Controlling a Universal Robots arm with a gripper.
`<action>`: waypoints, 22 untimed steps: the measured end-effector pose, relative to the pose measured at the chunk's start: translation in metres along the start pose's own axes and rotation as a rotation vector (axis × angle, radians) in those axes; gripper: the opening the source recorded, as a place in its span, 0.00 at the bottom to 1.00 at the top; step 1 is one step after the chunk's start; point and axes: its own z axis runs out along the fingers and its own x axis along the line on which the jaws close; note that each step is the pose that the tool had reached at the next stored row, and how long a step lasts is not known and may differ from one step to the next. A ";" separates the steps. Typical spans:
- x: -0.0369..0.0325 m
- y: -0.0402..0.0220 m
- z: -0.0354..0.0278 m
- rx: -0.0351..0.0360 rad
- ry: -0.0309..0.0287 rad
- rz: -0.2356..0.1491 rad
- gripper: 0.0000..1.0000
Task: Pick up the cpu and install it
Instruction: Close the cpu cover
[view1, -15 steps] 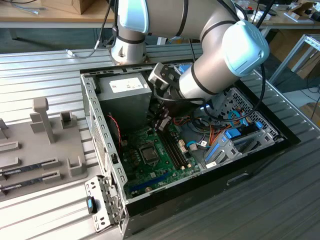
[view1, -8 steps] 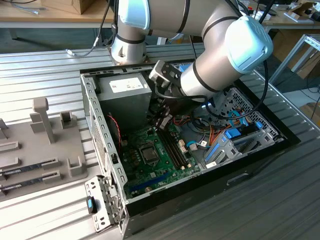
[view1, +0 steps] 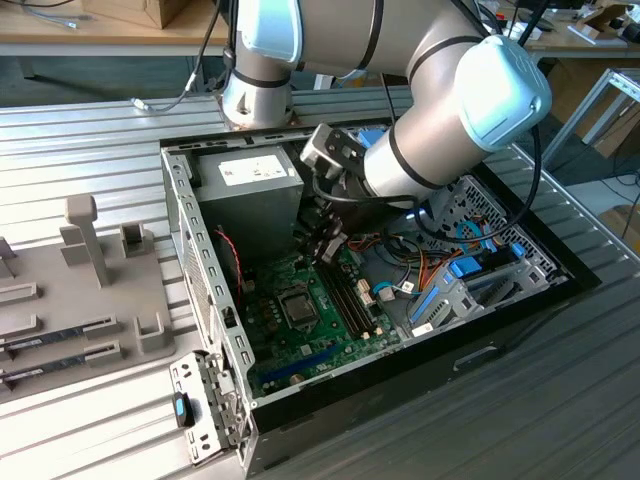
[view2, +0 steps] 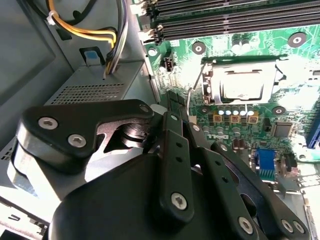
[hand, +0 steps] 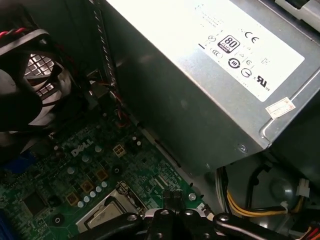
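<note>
The cpu (view2: 243, 84), a silvery square plate, lies flat inside the metal socket frame (view2: 214, 86) on the green motherboard (view2: 280, 47). In the first wrist view the cpu (hand: 106, 215) sits just beyond the black fingertips (hand: 170, 198). My gripper (view1: 326, 238) hangs inside the open computer case, above the board and a short way from the socket (view1: 297, 305). In the second wrist view the gripper (view2: 173, 98) is shut, its pads pressed together, and I see nothing between them. It is apart from the cpu.
The grey power supply (view1: 250, 190) stands close beside the gripper. Empty memory slots run next to the socket; coloured cables (view1: 440, 270) and blue drive brackets (view1: 440, 300) fill the case's far side. A fan (hand: 30, 80) sits near the board. A grey fixture tray (view1: 90, 290) lies outside the case.
</note>
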 end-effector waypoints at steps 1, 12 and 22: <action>0.0015 -0.0012 -0.0006 0.0001 0.0005 0.000 0.11; 0.0048 -0.0043 -0.0021 0.0781 0.0867 0.023 0.11; 0.0043 -0.0127 -0.0053 0.0776 0.1058 -0.008 0.11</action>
